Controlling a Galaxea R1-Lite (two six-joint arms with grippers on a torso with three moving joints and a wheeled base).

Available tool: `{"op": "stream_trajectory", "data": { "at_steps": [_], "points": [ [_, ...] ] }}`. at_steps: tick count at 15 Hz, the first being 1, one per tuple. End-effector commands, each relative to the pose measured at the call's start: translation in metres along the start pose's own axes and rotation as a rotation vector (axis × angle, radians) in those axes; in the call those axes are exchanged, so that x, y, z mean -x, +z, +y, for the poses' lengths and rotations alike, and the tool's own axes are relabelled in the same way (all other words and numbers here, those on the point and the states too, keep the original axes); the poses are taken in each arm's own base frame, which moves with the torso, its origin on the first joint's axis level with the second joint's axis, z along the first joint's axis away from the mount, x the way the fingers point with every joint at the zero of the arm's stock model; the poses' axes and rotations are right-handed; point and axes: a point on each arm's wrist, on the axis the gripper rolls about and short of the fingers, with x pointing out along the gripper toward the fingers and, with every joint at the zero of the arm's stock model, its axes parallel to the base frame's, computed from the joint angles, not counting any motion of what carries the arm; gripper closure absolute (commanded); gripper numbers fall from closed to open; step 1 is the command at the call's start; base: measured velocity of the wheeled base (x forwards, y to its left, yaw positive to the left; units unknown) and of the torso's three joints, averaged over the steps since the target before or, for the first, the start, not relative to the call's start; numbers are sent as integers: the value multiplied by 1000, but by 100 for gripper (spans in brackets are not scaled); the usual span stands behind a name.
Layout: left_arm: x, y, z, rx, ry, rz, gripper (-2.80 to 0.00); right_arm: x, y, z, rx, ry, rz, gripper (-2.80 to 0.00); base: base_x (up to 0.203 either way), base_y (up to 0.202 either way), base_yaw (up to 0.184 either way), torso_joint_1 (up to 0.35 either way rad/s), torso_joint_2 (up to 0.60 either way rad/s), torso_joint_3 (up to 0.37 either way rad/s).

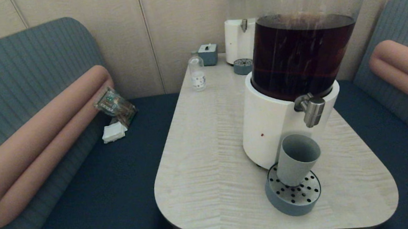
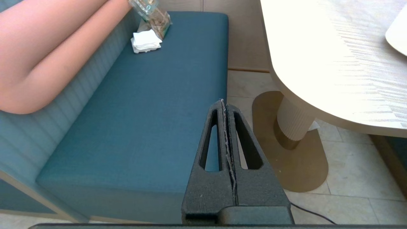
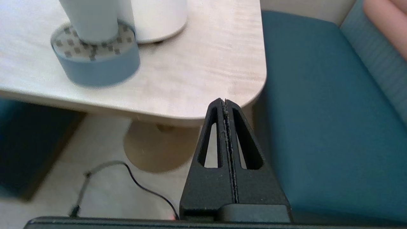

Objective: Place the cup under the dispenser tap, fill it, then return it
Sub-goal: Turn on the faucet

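With the cup sitting on the drip tray under the tap, both grippers are beside the table, jaws pressed together.

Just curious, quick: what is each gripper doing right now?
Left gripper: closed, empty, beside the table.
Right gripper: closed, empty; the cup stands untouched.

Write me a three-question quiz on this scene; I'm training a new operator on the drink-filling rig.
1. True or false: the cup stands on the drip tray below the dispenser tap.
2. The left gripper and right gripper are: A) both open B) both shut C) one holding the cup.
3. What colour is the liquid in the nearer dispenser?

Key: 1 true; 2 B; 3 dark brown.
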Motion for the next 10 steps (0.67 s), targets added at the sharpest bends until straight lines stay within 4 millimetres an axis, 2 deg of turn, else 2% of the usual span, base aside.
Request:
{"op": "stream_trajectory", "data": {
  "at_steps": [1, 3, 5, 6, 8, 10],
  "points": [
    [0, 0, 0, 1, 0, 0, 0, 1, 1, 0, 24, 3, 14, 0, 0, 0, 0, 0, 0, 0],
    [0, 0, 0, 1, 0, 0, 0, 3, 4, 0, 42, 7, 19, 0, 0, 0, 0, 0, 0, 0],
    [0, 0, 0, 1, 0, 0, 0, 7, 20, -1, 40, 7, -11, 0, 0, 0, 0, 0, 0, 0],
    [0, 0, 0, 1, 0, 0, 0, 10, 40, -2, 24, 4, -38, 0, 0, 0, 0, 0, 0, 0],
    [0, 0, 0, 1, 0, 0, 0, 14, 110, -6, -71, 4, -117, 0, 0, 0, 0, 0, 0, 0],
    [0, 0, 0, 1, 0, 0, 0, -6, 177, -10, -147, 8, -123, 0, 0, 0, 0, 0, 0, 0]
  ]
}}
